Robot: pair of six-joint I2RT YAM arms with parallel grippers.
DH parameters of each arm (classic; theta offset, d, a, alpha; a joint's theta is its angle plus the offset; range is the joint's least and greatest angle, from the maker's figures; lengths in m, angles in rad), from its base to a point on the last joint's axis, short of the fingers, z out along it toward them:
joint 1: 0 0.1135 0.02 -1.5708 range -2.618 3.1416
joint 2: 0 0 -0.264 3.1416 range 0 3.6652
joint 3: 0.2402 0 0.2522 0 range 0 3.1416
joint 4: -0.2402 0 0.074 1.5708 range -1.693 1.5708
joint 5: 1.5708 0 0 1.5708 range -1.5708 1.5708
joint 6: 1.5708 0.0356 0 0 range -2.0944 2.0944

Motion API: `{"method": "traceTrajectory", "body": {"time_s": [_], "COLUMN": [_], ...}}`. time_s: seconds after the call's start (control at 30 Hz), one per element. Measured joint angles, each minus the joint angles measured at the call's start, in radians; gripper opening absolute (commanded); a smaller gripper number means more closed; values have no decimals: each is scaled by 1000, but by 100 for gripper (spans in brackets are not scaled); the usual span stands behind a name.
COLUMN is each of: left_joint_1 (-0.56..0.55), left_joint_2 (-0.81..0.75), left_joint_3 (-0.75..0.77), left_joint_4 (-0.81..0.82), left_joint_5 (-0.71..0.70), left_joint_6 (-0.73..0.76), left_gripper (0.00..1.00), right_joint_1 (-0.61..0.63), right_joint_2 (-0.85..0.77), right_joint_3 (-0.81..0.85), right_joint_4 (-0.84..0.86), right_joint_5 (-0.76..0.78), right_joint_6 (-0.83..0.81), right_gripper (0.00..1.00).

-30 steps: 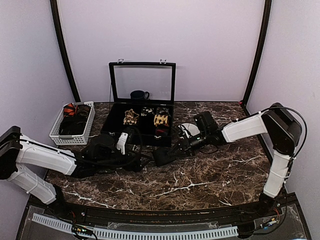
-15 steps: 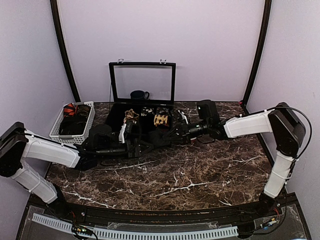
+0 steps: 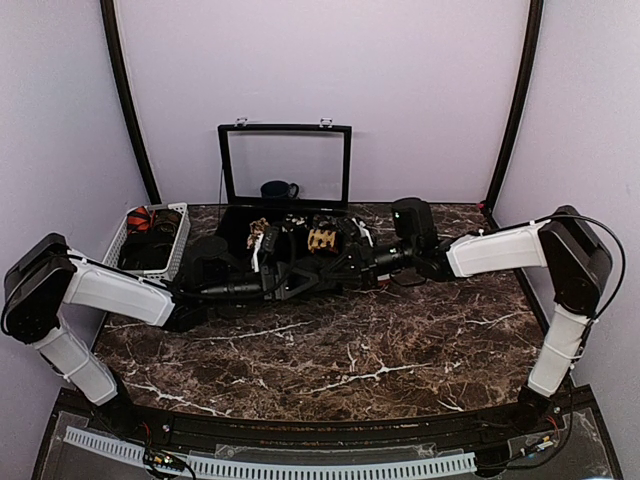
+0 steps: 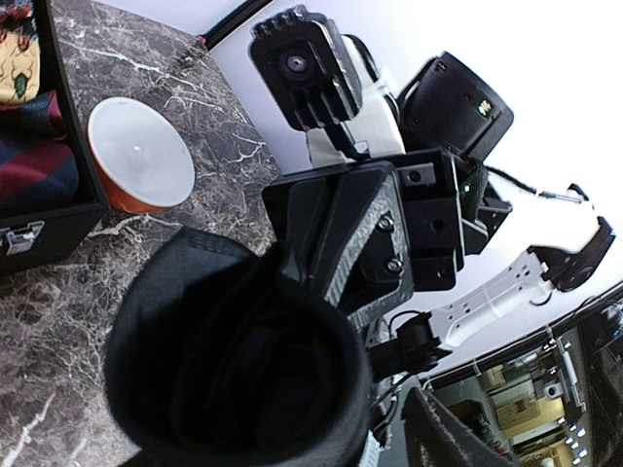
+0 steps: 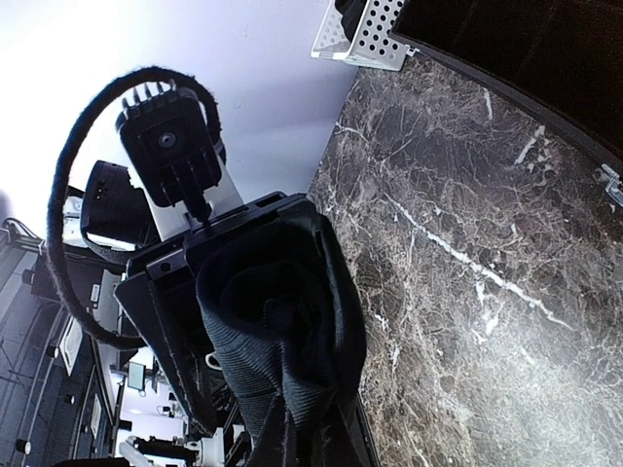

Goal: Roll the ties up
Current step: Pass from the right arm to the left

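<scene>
A plain black tie point(image 3: 300, 276), wound into a roll, hangs just above the table at the front edge of the black case point(image 3: 232, 160). My right gripper point(image 3: 322, 270) is shut on the roll's core from the right; in the right wrist view the roll point(image 5: 277, 321) fills the space above its fingers. My left gripper point(image 3: 280, 276) comes in from the left and stands open around the roll point(image 4: 234, 360), with a gap at one finger point(image 4: 448, 438). Rolled patterned ties point(image 3: 323, 238) sit in the case.
A white basket point(image 3: 112, 262) with a red-black roll point(image 3: 140, 218) stands at the back left. A dark mug point(image 3: 278, 189) is behind the case's glass lid. An orange and white bowl point(image 4: 141, 156) sits by the case's right side.
Both grippers have carried the black roll back and left, from the open table to the case's front edge. The left gripper's fingers have narrowed around the roll.
</scene>
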Motion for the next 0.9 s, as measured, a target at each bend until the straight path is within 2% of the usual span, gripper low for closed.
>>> {"method": "traceTrajectory", "body": {"time_s": [0.27,0.37,0.47,0.7,0.9], "left_joint_1": [10,10,10,10,10], "left_joint_2": [22,22,22,22,5], "left_joint_3": [0,0,0,0,0], "left_joint_4": [45,51,55,49,13], "left_joint_5": [26,26,26,19,-14], "left_joint_6": [-27,-28,-27,-25,-10], "left_gripper": [21,9,0,0,0], "right_joint_1": [0,0,0,1,2], "right_joint_2": [-5,-5,-7,-7,-8], "right_joint_3": [0,0,0,2,17], "right_joint_4": [20,26,28,18,-16], "right_joint_5": [-3,-3,-3,0,2], "right_joint_6": [18,21,22,18,-6], "right_gripper": [0,0,5,42,67]}}
